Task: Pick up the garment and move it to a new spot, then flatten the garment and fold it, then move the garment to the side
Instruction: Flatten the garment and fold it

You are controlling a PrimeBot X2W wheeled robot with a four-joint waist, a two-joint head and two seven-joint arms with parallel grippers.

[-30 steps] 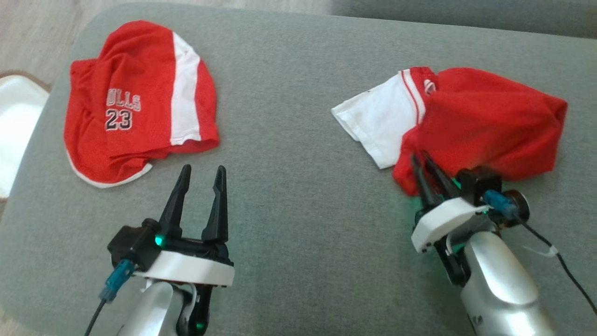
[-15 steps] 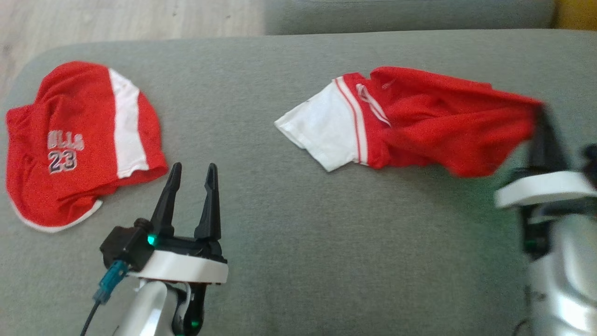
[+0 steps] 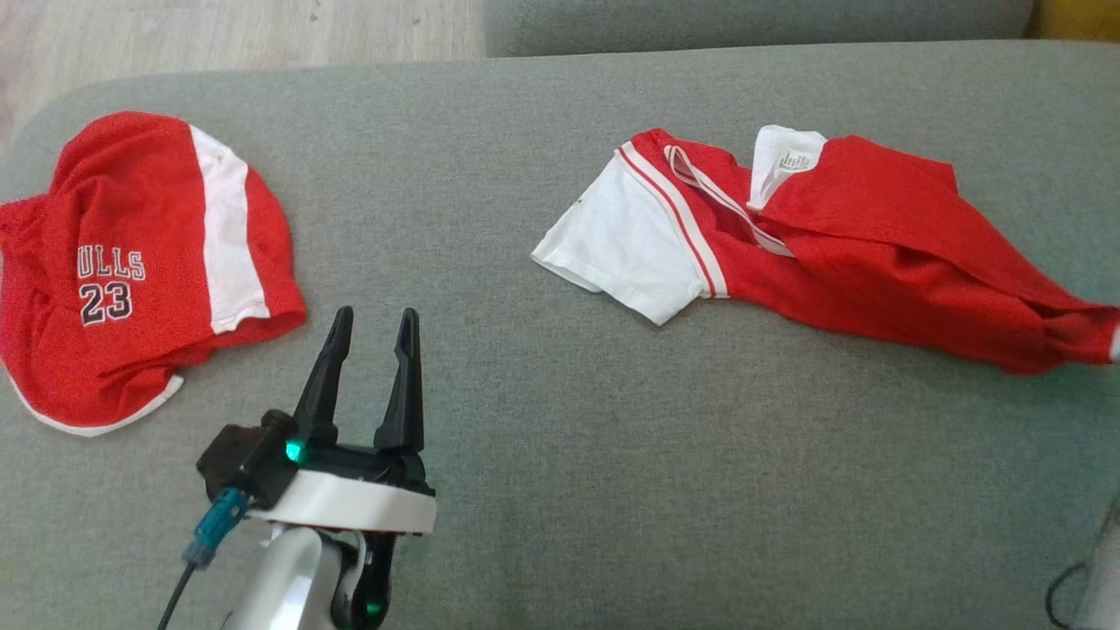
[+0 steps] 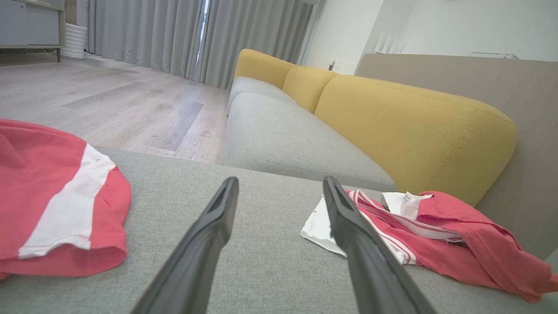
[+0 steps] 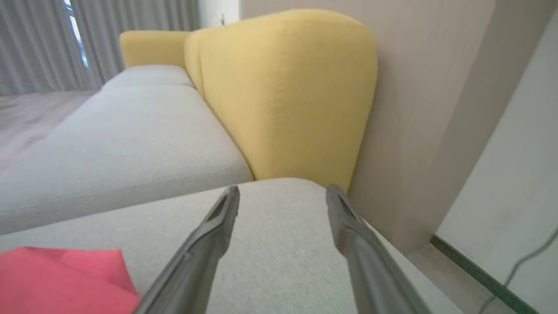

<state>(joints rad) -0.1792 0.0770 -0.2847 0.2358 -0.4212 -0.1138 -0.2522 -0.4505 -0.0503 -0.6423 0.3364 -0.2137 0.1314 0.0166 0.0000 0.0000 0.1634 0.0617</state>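
The garment in hand, a red mesh jersey (image 3: 875,254) with a white sleeve and a neck label turned up, lies in the right half of the head view on the grey cushion (image 3: 560,490). Its white sleeve points toward the frame's middle. The red body is drawn out in long diagonal creases toward the right edge, where it runs out of frame, so I cannot tell how that end lies. That drawn-out shape suits a cloth set down by one corner: it is in a spot of its own but far from flat, and I judge that flattening comes next. The right gripper (image 5: 283,192) has its jaws spread wide with only bare cushion between them. A corner of red cloth lies at the lower left of its wrist view, beside the fingers and not pinched. The left gripper (image 3: 376,317) sits at the lower left of the head view, jaws also spread and empty, fingers pointing up the frame between the two garments and touching neither. It looks parked there to leave the other arm room. A second red piece printed "ULLS 23" (image 3: 131,271), with a white stripe, lies crumpled at the left edge, well apart from the jersey. Spreading the jersey will probably need both grippers, one on the sleeve side and one on the hem.
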